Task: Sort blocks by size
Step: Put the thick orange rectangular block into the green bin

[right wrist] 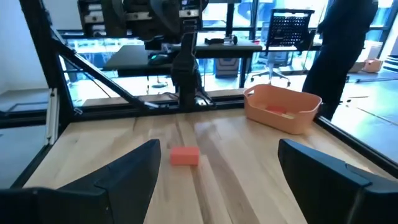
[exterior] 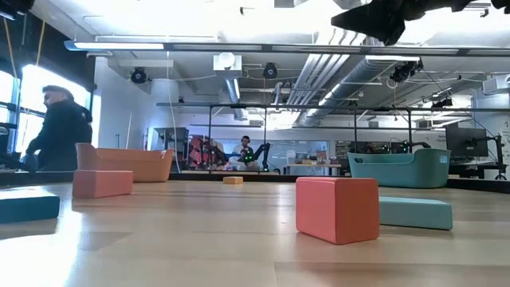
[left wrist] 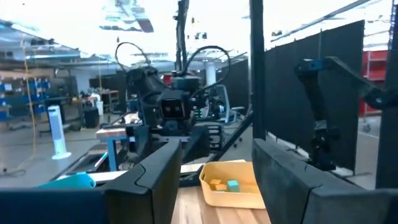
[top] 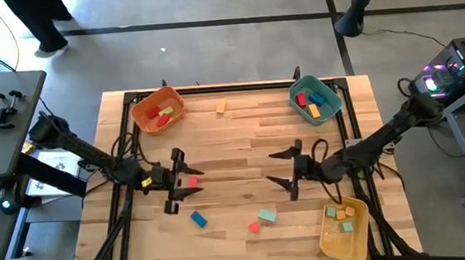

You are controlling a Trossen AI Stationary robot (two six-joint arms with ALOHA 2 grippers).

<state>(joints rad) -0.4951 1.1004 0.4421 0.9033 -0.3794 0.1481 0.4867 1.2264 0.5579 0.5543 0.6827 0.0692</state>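
Both arms hover mid-worktop. The left gripper (top: 188,180) stands open and empty above a red block (top: 192,181). The right gripper (top: 285,169) gapes wide, holding nothing. Loose blocks: a blue one (top: 199,219), a teal one (top: 267,216) and a small red one (top: 254,226) lie near the front edge, an orange one (top: 221,107) near the back edge.

Red block (right wrist: 185,155) near orange bin (right wrist: 283,109)

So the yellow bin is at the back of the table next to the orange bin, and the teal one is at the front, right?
Not quite. The high view shows the teal bin at the back with the orange bin; the yellow bin is at the front.
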